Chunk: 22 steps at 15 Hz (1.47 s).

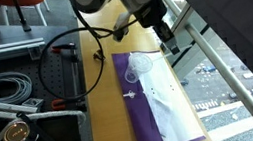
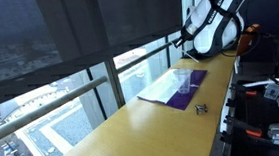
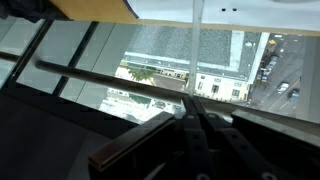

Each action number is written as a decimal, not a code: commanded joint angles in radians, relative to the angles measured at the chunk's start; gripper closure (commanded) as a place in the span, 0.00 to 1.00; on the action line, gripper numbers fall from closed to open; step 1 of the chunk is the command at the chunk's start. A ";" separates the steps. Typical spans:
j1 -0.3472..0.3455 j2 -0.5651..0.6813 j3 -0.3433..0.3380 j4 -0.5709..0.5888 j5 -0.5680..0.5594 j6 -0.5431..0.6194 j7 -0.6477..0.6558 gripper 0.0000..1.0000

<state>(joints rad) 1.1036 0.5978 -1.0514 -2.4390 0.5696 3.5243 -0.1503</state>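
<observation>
Gripper: the gripper (image 1: 167, 34) hangs over the window-side edge of the wooden counter (image 1: 103, 114), beyond the far end of the purple mat (image 1: 139, 119).
Pincer state: in the wrist view the two fingers (image 3: 195, 125) are pressed together with a thin clear stick between them. They point out over the glass at the street and rooftops below.
Nearest thing: a clear plastic cup (image 1: 141, 66) stands upright on the mat's far end, near the gripper but apart from it. In an exterior view the cup (image 2: 183, 82) sits just below and in front of the arm.
Mat contents: a white sheet (image 1: 174, 114) covers the window side of the mat. A small dark object (image 1: 131, 97) lies on the bare wood just off the mat, well apart from the cup.
Window edge: a metal rail (image 1: 222, 66) runs alongside the counter just past the gripper. In the wrist view it crosses as a dark bar (image 3: 110, 80).
Inner edge: a black cable (image 1: 61, 40) loops over the counter's room side, above a red clamp (image 1: 63, 50) and other gear.
Open room: in an exterior view the counter (image 2: 134, 139) runs long and bare from the mat (image 2: 186, 99) toward the camera. The space beside the gripper narrows between rail and cup.
</observation>
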 commanded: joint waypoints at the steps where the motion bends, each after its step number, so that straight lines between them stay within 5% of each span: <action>1: -0.026 0.032 0.057 0.009 -0.085 0.120 -0.024 1.00; 3: -0.041 0.042 0.075 0.026 -0.149 0.113 -0.038 1.00; 4: 0.085 0.205 -0.044 0.060 0.041 -0.022 0.012 1.00; 7: 0.168 0.333 -0.135 0.082 0.164 -0.149 0.031 1.00; 8: 0.090 0.198 -0.045 0.072 0.029 -0.002 -0.049 1.00; 11: 0.098 0.268 -0.049 0.088 -0.064 0.083 -0.011 1.00; 12: 0.210 0.453 -0.156 0.114 0.146 -0.103 0.014 1.00; 17: 0.323 0.680 -0.310 0.085 0.272 -0.328 0.070 1.00; 18: 0.273 0.518 -0.237 0.086 0.093 -0.122 0.062 1.00; 21: 0.274 0.592 -0.235 0.095 -0.003 0.007 0.113 1.00; 22: 0.344 0.778 -0.308 0.100 0.180 -0.203 0.107 1.00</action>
<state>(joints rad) 1.3849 1.1763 -1.2921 -2.3426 0.6194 3.4515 -0.0617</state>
